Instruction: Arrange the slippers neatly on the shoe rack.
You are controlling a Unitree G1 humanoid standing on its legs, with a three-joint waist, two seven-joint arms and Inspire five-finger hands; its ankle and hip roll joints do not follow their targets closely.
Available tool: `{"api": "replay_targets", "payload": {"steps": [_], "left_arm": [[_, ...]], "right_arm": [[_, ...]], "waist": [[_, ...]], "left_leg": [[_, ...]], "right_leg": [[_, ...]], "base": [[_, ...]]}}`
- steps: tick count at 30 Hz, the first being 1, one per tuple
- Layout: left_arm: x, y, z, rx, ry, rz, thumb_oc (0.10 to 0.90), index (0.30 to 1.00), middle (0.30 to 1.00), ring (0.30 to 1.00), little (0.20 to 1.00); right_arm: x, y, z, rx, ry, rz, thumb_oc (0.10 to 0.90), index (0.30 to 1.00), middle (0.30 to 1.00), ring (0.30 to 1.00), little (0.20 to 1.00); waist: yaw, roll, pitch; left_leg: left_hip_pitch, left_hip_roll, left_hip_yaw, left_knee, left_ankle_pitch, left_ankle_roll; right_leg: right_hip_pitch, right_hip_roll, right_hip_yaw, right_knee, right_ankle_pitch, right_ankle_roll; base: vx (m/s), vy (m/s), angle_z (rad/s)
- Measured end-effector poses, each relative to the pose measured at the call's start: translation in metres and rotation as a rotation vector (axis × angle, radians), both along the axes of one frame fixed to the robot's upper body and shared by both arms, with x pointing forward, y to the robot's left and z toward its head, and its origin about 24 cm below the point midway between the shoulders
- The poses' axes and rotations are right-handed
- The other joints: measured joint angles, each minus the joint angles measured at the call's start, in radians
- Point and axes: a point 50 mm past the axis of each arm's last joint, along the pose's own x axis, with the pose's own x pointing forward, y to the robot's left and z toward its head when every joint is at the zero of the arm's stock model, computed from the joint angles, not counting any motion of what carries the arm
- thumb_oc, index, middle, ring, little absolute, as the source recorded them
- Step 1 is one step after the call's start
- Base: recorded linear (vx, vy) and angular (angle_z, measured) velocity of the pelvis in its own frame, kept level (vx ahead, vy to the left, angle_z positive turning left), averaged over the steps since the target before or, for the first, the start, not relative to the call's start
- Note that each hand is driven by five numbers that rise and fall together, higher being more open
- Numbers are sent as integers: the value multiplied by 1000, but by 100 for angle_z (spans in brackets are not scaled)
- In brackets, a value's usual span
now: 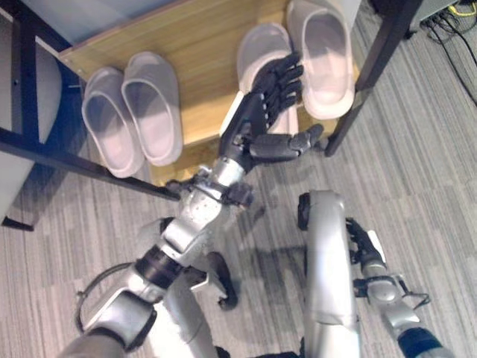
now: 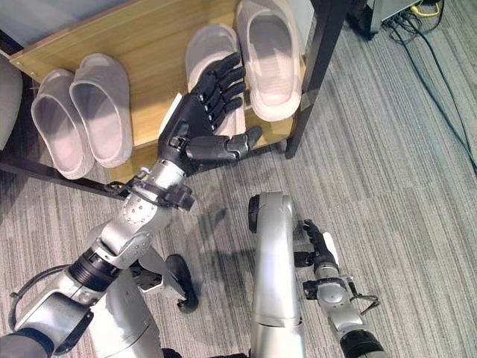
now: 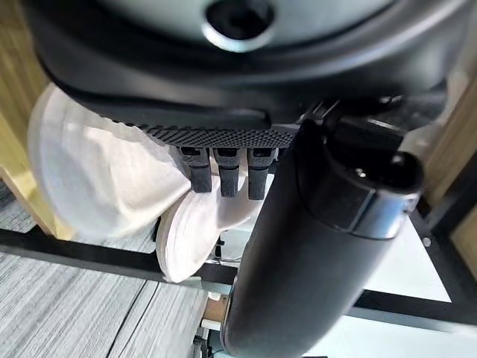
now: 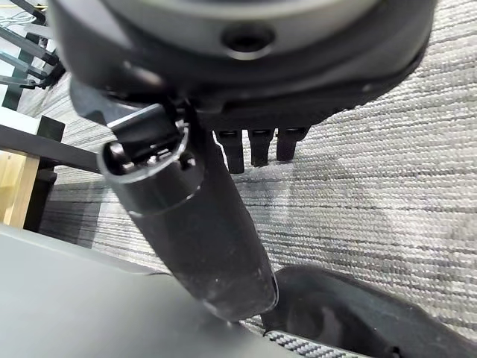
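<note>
Since all four slippers already lie on the shoe rack (image 1: 201, 45), we judge the task nearly done, with only the right-hand pair left to even up. The rack is a flat pale wooden shelf in a dark metal frame on ribbed grey carpet (image 1: 417, 186). At nine o'clock one pair (image 1: 133, 112) of soft, rounded slippers sits aligned; at one o'clock the other pair (image 1: 309, 52) is staggered. Our left hand (image 1: 257, 123) hovers open over it, empty; our right hand (image 2: 319, 242) hangs relaxed at five o'clock.
</note>
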Motion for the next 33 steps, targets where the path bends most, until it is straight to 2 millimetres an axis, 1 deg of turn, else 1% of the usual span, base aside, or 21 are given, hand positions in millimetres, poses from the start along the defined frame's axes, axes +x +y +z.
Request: {"api": "replay_targets", "payload": {"steps": [1,6,14,22,28,33], "left_arm": [[4,-2,3,27,-15,15,800,900,900,900,900],[16,-6,17,54,-43,51,800,900,900,900,900],[40,4,39,75,-58,171,800,900,900,900,900],[51,10,47,95,-57,226,800,900,900,900,900],[48,9,47,85,-61,221,800,900,900,900,900],[31,1,45,50,-93,153,800,900,900,900,900]], "right_arm": [[0,0,0,-7,1,7,800,900,900,900,900],[0,1,-2,-15,9,18,800,900,900,900,900],[4,5,-2,-18,3,47,800,900,900,900,900],[4,6,-5,-22,12,57,800,900,900,900,900],[5,7,-5,-25,15,63,800,900,900,900,900],[6,7,-5,-25,14,63,800,900,900,900,900]], "waist": [[1,0,0],[-6,-3,0],[-27,-9,0],[-28,-16,-1],[-27,-21,-2],[-24,-21,-3]], "left_leg": [[0,1,0,0,-1,1],[0,3,1,3,-4,-1],[2,6,1,7,-9,6],[16,18,6,7,-11,4],[15,18,6,7,-11,4],[15,16,7,8,-11,2]], "right_leg": [[0,0,0,-1,0,0],[-2,1,0,-1,0,0],[-2,6,2,-1,0,1],[0,15,5,-1,1,2],[-1,14,6,1,1,2],[-1,10,6,3,1,2]], "base": [[17,11,-3],[0,0,0],[0,0,0],[3,2,-3],[0,0,0],[0,-11,1]]}}
